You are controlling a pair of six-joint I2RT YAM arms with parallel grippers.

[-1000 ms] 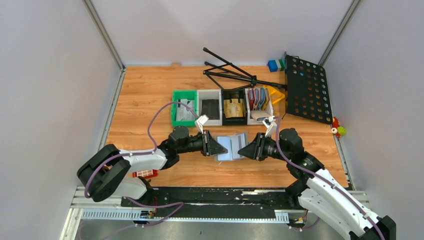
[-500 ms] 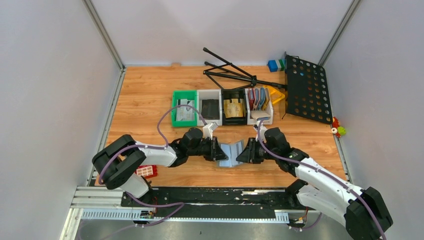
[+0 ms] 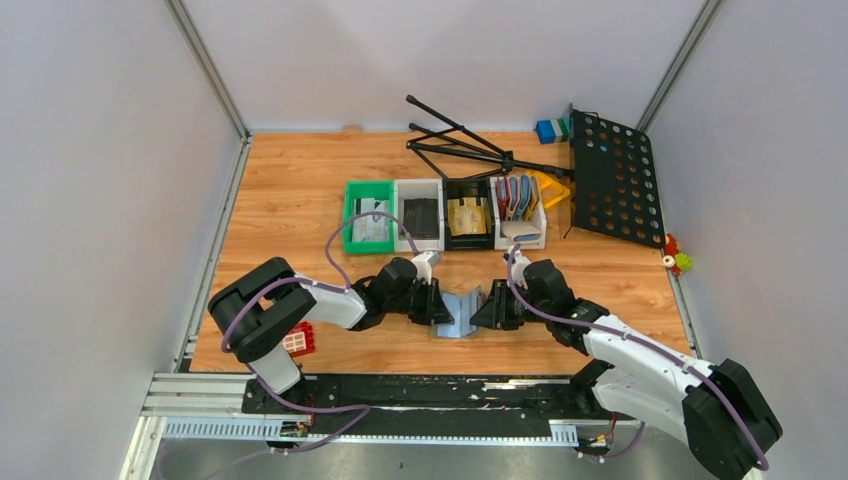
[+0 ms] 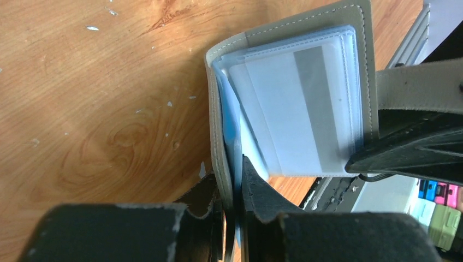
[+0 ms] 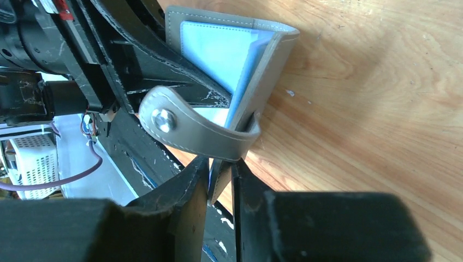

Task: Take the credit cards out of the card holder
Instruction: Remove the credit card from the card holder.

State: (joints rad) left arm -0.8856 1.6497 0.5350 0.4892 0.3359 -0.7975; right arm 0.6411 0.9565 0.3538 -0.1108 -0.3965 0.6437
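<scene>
The grey-blue card holder [image 3: 460,312] stands on the wood between my two grippers, bent into a narrow V. My left gripper [image 3: 438,306] is shut on its left flap, cover and clear pockets pinched between the fingers [image 4: 233,183]. In the facing clear pocket sits a whitish credit card [image 4: 295,109] with a grey stripe; any others are hidden. My right gripper [image 3: 484,310] is closing on the edge of the other flap [image 5: 220,174]. The holder's snap strap [image 5: 185,128] curls across in front of that flap [image 5: 218,46].
A row of small bins lies beyond: green [image 3: 352,215], white [image 3: 400,212], black [image 3: 468,184], and white with upright red and blue holders [image 3: 520,208]. A black perforated stand [image 3: 612,178] and tripod [image 3: 470,145] lie at the back right. A red brick [image 3: 298,340] sits by the left arm.
Both grippers have come nearer the front edge. The holder is folded into a tight V between them.
</scene>
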